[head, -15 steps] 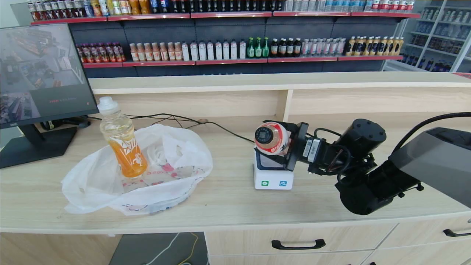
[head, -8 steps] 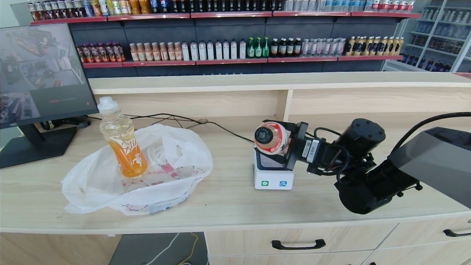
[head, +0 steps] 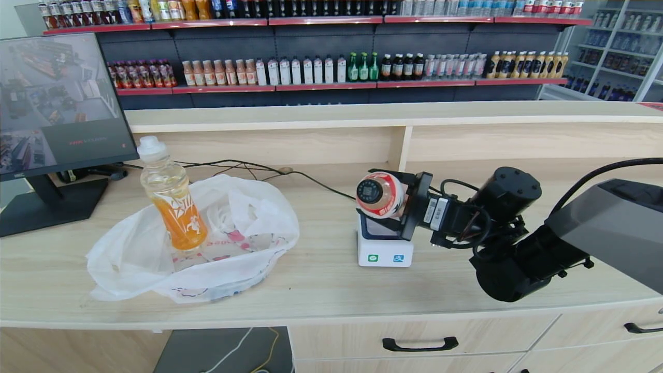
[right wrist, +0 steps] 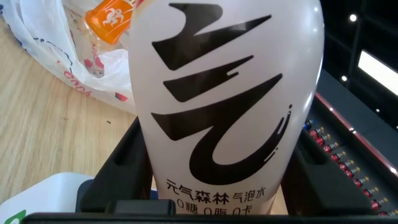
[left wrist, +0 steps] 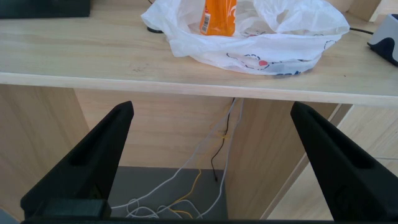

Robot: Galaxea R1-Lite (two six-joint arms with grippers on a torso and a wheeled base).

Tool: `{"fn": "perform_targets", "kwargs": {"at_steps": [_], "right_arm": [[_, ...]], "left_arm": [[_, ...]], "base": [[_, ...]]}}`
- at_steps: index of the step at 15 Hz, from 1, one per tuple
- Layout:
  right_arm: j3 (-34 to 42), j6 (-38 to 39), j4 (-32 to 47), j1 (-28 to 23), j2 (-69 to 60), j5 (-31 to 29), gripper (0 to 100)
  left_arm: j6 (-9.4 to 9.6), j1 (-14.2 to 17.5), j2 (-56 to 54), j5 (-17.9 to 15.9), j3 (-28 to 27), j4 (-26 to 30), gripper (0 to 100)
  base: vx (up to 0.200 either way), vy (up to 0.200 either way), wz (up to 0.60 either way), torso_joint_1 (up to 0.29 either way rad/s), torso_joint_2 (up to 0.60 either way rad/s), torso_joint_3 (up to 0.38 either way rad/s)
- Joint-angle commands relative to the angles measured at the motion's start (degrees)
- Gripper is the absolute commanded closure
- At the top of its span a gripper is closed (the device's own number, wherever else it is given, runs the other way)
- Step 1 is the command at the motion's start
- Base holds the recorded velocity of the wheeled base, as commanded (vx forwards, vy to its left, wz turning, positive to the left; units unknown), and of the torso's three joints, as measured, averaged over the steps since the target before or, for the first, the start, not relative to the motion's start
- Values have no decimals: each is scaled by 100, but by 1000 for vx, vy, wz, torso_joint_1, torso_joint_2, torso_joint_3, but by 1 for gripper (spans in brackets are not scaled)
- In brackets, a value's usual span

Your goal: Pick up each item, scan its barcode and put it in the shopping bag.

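Note:
My right gripper [head: 394, 199] is shut on a white drink bottle [head: 380, 194] with a red-ringed cap, held on its side just above the small white barcode scanner [head: 385, 246] at the counter's middle. In the right wrist view the bottle [right wrist: 227, 99] sits between the two black fingers [right wrist: 121, 155]. A white plastic shopping bag [head: 248, 228] lies on the counter to the left, with an orange juice bottle [head: 173, 197] standing in it. My left gripper [left wrist: 211, 168] hangs open below the counter's front edge, under the bag [left wrist: 280, 37], holding nothing.
A monitor [head: 57, 109] on a black stand occupies the counter's far left. Black cables [head: 243, 167] run along the back of the counter behind the bag. A raised shelf [head: 393, 116] backs the counter; drawers [head: 419, 343] sit below its front edge.
The right gripper and its bottle have shifted very slightly to the left over the scanner. Nothing else has moved.

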Motion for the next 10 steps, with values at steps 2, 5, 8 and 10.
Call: {"fn": "perform_targets", "kwargs": {"at_steps": [2,5,8,10], "right_arm": [[-1,-3,-8,11,-23,2,100],[-36,-12,-8,11,-31,107,100],[-45,-82,-8,2,4,441,100],[-45,-82,-8,-60,4,512,100]], "left_arm": [[-2,0,-2,1,0,0,0],[-2,0,-2,1,0,0,0],[-2,0,-2,1,0,0,0],[-11,0,-2,1,0,0,0]], "base": [[0,0,0,0,0,0],[0,0,0,0,0,0],[0,0,0,0,0,0],[0,0,0,0,0,0]]}}
